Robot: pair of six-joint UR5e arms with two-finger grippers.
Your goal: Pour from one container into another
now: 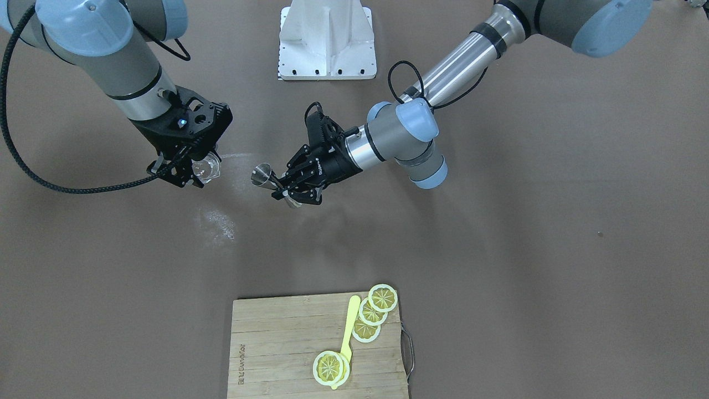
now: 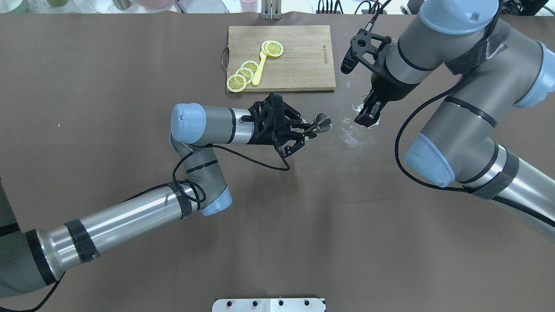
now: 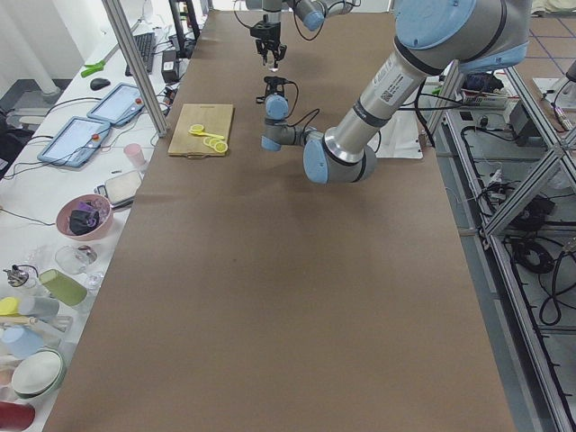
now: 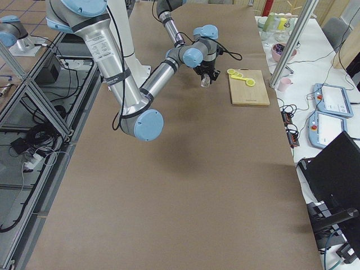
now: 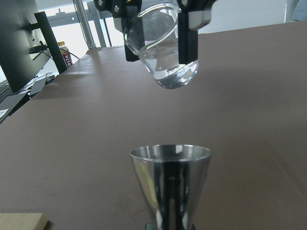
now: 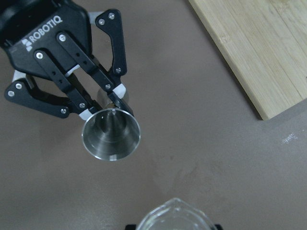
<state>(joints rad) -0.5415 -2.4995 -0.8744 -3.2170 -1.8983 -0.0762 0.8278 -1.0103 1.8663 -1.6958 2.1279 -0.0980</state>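
Note:
My left gripper (image 2: 308, 130) is shut on the waist of a steel jigger (image 2: 323, 122), which is held off the table and tilted, its open mouth toward the glass. In the front-facing view the jigger (image 1: 262, 176) sits at the tips of that gripper (image 1: 286, 191). My right gripper (image 2: 367, 116) is shut on a clear glass (image 1: 208, 168), lifted and tilted a short way from the jigger. The left wrist view has the jigger (image 5: 170, 184) low and the glass (image 5: 163, 52) above and beyond it. The right wrist view looks down into the jigger (image 6: 111, 134).
A white powdery patch (image 1: 221, 224) lies on the brown table below the two containers. A wooden cutting board (image 2: 299, 56) carries lemon slices (image 2: 243, 73) and a yellow spoon (image 2: 259, 69). The white robot base (image 1: 327, 44) stands behind. Cups and bowls crowd a side table (image 3: 54, 297).

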